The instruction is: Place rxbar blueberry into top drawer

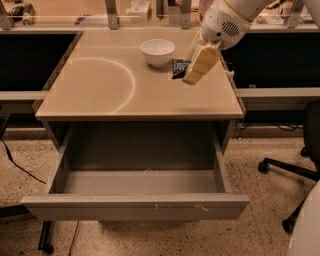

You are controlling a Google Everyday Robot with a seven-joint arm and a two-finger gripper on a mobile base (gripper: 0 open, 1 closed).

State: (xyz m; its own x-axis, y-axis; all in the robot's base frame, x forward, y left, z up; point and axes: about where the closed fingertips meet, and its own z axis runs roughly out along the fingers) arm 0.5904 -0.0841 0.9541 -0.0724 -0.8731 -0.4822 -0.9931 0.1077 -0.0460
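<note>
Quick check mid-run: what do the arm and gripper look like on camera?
The arm is smooth, rounded white casing with a small grille of dark vent holes near the wrist. The gripper, over the table's far side by the white bowl, has blocky pale tan-yellow fingers. No cables show.

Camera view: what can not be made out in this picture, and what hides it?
- rxbar blueberry: its right part is hidden behind the gripper, which holds it over the back right of the table; its print is too small to read.
- top drawer: its front panel hides the nearest strip of the floor.
- arm: cut off by the top edge.
</note>
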